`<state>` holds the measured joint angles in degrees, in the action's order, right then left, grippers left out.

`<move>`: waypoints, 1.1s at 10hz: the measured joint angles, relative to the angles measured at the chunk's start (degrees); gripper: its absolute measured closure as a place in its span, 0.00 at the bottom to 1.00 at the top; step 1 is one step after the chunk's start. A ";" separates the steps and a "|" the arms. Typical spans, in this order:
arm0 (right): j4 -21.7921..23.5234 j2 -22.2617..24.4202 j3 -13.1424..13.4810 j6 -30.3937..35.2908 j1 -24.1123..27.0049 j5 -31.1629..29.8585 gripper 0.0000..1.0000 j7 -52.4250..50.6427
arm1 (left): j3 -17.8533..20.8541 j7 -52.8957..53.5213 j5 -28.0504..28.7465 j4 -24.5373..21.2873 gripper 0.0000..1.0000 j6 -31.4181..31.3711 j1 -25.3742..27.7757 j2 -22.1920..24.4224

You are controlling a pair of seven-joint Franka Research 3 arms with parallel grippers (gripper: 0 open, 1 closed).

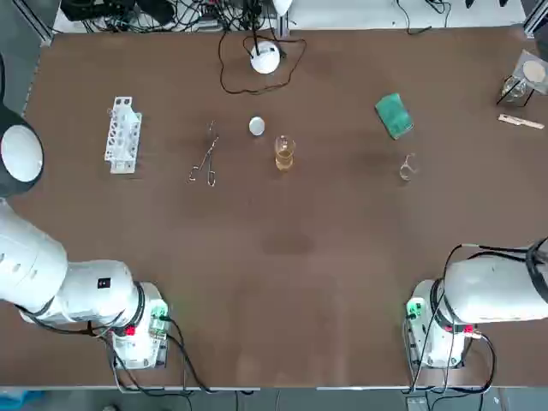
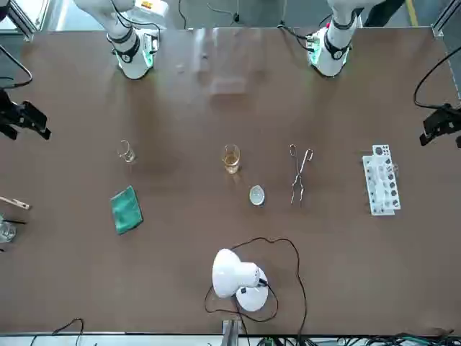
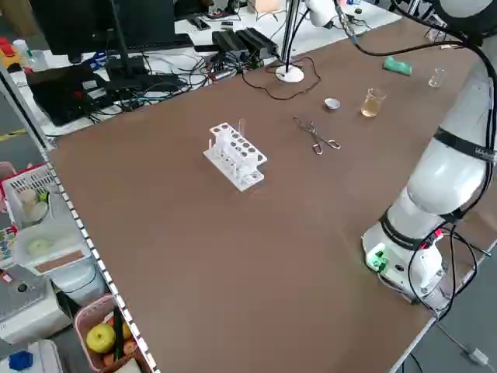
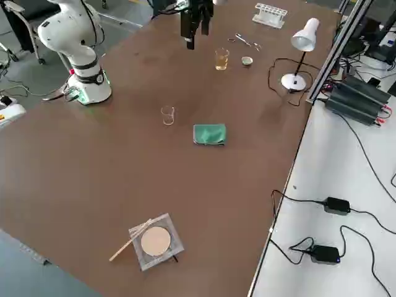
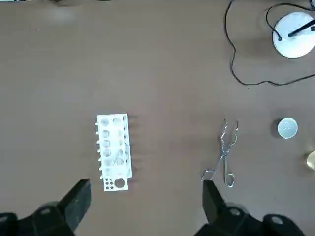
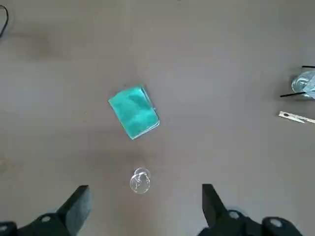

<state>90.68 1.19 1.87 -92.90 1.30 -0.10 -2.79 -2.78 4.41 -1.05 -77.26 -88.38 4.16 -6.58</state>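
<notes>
My left gripper [image 5: 145, 196] hangs open high over the table's left half, with nothing between its fingers. Below it lie a white test tube rack [image 5: 113, 151] and metal tongs [image 5: 224, 156]. My right gripper [image 6: 145, 196] is also open and holds nothing, high over the right half. Under it sit a small empty glass beaker [image 6: 140, 180] and a folded green cloth [image 6: 134, 112]. In the top view a beaker of amber liquid [image 1: 284, 152] stands mid-table, with a small white cap [image 1: 256, 127] just beyond it. Neither gripper touches anything.
A white desk lamp [image 1: 265, 56] with a looping black cable stands at the far middle edge. A grey wire gauze with a tan centre [image 1: 524, 79] and a wooden stick [image 1: 521, 122] lie at the far right. Both arm bases [image 1: 141, 330] stand at the near edge.
</notes>
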 joint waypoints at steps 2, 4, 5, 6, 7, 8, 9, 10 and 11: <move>0.01 0.00 0.00 0.00 0.17 -0.04 0.00 0.00 | 0.03 0.00 0.00 0.00 0.00 1.12 0.01 0.00; 0.05 0.00 -0.07 0.00 0.17 -0.10 0.00 -0.03 | 0.13 0.05 0.00 0.00 0.00 2.02 0.21 0.00; 0.29 -0.02 -0.18 0.01 0.16 -0.12 0.00 -0.56 | 0.19 1.59 0.79 -0.01 0.00 2.51 0.44 -0.03; 0.86 -0.08 -0.36 -0.01 0.16 -0.12 0.00 -3.20 | 0.46 6.39 1.50 -0.01 0.00 2.70 0.77 -0.07; 1.74 -0.14 -0.41 -0.98 0.20 -0.11 0.00 -6.31 | 0.88 13.27 1.59 -0.01 0.00 2.72 1.53 -0.09; 2.86 -0.25 -0.41 -2.52 0.46 0.20 0.00 -8.51 | 1.19 20.01 1.49 -0.01 0.00 2.73 3.19 -0.15; 4.21 -0.34 -0.40 -3.96 0.97 1.21 0.00 -11.12 | 1.41 26.59 0.22 -0.02 0.00 2.73 6.00 -0.34; 5.82 -0.39 -0.39 -6.33 2.15 3.05 0.00 -16.24 | 1.61 33.47 -2.14 -0.03 0.00 2.74 9.05 -0.70; 8.03 -0.48 -0.32 -9.90 4.32 6.05 0.00 -24.09 | 1.72 39.84 -4.59 -0.07 0.00 2.75 11.96 -1.29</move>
<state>98.71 0.71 1.55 -102.80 5.62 5.95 -26.88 -1.06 44.25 -5.64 -77.33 -85.63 16.12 -7.86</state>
